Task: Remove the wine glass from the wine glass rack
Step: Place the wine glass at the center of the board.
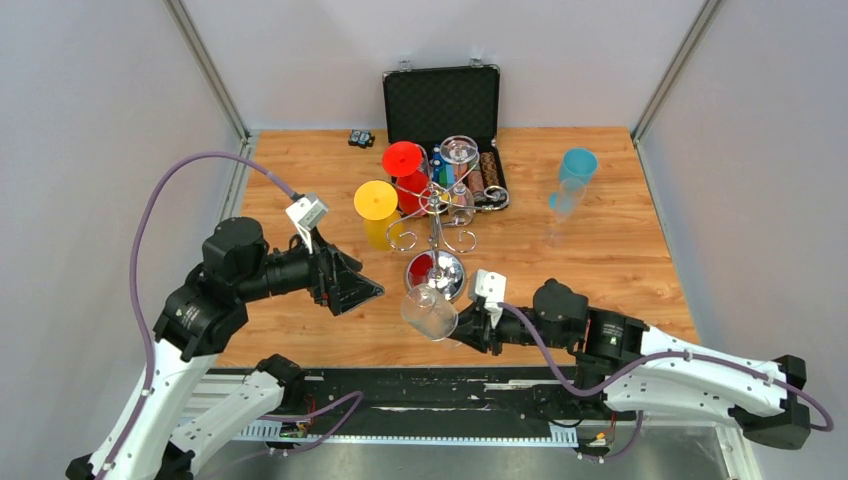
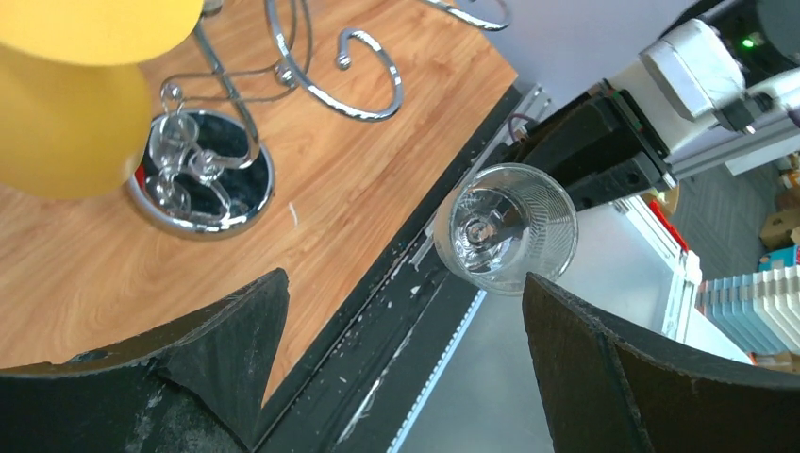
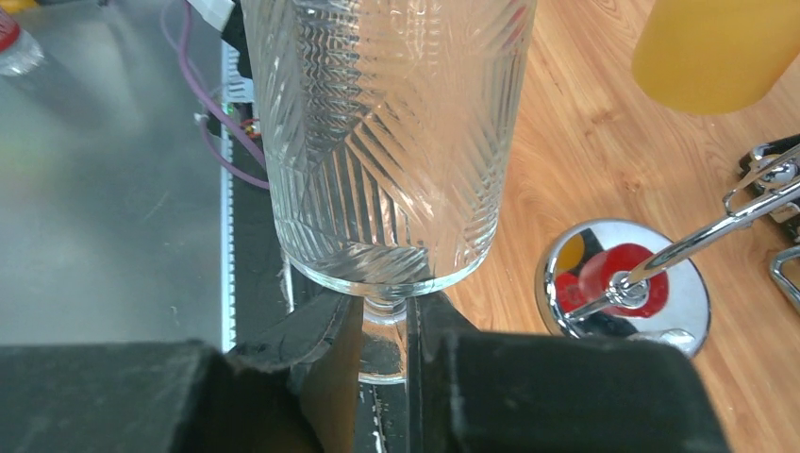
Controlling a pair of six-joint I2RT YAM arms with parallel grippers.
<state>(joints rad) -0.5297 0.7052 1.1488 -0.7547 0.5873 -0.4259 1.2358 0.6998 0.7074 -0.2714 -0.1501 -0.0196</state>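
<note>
The chrome wine glass rack (image 1: pixel 436 228) stands mid-table on its round mirrored base (image 1: pixel 435 270), with red (image 1: pixel 404 160), yellow (image 1: pixel 376 201) and clear (image 1: pixel 459 152) glasses hanging from its wire arms. My right gripper (image 1: pixel 470 327) is shut on the stem of a clear ribbed wine glass (image 1: pixel 430 312), held clear of the rack near the table's front edge, bowl pointing left. The stem sits between the fingers (image 3: pixel 429 330) in the right wrist view, below the bowl (image 3: pixel 387 142). My left gripper (image 1: pixel 365 290) is open and empty, just left of the glass (image 2: pixel 505 226).
An open black chip case (image 1: pixel 442 105) stands behind the rack. A blue glass (image 1: pixel 576 166) stands upright at the back right. A small black object (image 1: pixel 361 138) lies at the back edge. The table's front edge and metal rail (image 2: pixel 453 311) lie under the held glass.
</note>
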